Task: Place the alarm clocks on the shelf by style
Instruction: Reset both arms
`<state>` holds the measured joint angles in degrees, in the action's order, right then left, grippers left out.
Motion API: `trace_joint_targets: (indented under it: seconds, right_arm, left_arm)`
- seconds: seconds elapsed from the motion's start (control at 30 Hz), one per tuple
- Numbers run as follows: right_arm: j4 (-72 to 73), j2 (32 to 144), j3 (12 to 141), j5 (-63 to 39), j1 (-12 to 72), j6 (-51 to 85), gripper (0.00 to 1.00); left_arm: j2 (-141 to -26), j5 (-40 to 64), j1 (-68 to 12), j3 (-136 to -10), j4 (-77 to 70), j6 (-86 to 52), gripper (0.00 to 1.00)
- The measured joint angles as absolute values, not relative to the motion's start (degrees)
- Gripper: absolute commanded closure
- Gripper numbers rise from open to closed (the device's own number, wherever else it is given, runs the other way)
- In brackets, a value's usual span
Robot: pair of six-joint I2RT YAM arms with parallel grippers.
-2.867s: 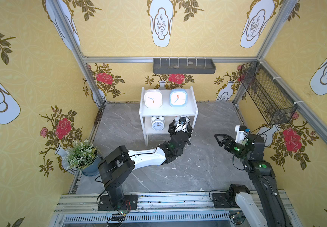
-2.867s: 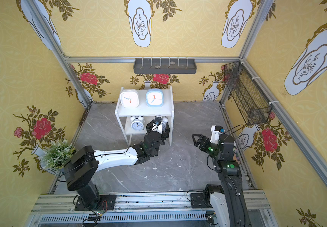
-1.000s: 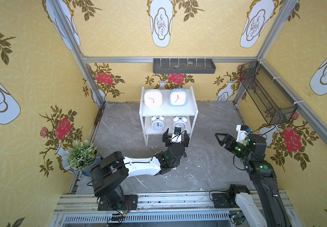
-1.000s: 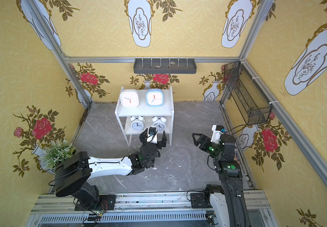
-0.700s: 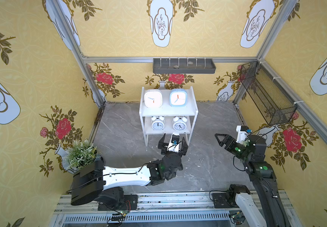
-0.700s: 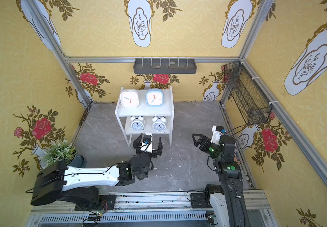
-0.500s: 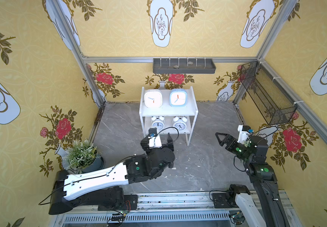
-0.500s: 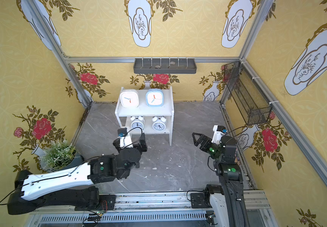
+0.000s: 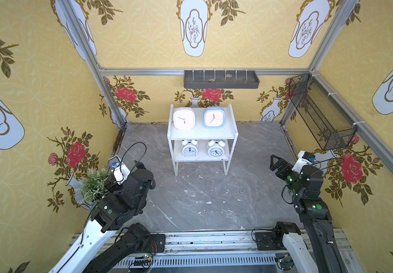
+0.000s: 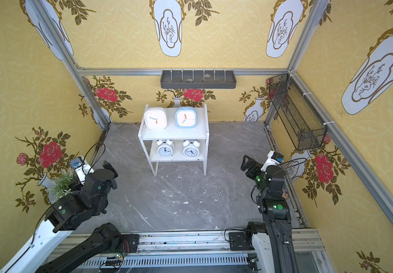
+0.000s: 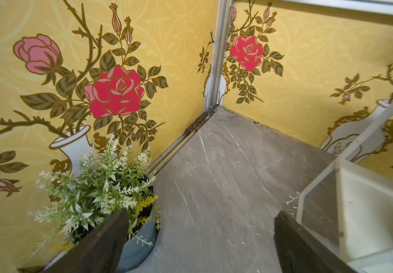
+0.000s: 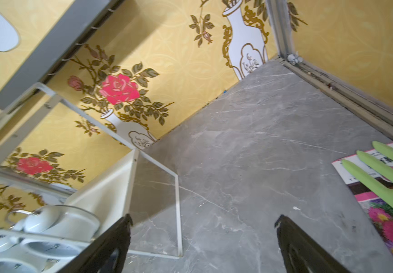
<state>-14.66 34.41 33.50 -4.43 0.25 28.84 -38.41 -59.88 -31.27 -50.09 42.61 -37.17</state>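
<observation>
Rounded-square clocks [image 9: 184, 118] are set on the white shelf's [image 9: 201, 136] flat top, round twin-bell clocks [image 9: 189, 149] below. Arms are held bent, well apart from shelf; left fingers [image 11: 101, 243] and right fingers [image 12: 110, 245] are spread wide, empty.

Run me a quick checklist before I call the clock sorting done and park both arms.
1. White square clock and blue square clock share the shelf's top tier: ok.
2. Left twin-bell clock and right twin-bell clock share the lower tier: ok.
3. All four upright, faces forward: ok.
4. Left jaws open, nothing between them: ok.
5. Right jaws open, nothing between them: ok.
6. Left arm and right arm apart from the shelf: ok.
</observation>
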Motion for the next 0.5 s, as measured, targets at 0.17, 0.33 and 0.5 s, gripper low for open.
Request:
trace_joint_targets:
  seconds: [0.17, 0.33, 0.5]
  right_arm:
    - [-9.96, 40.56, 27.77, 6.90, 0.14, 28.01, 0.02]
    - [-2.72, 48.58, 21.30, 21.02, 0.12, 28.73, 0.02]
    - [9.45, 53.60, 12.03, 30.02, -0.03, 28.47, 0.02]
  left_arm:
    - [-48.18, -46.15, -15.84, -45.60, 25.89, -25.43, 0.01]
    - [-56.53, -39.90, -11.99, -36.84, 8.99, -18.74, 0.01]
    - [-58.24, -36.71, -8.71, -22.70, -10.02, -15.57, 0.01]
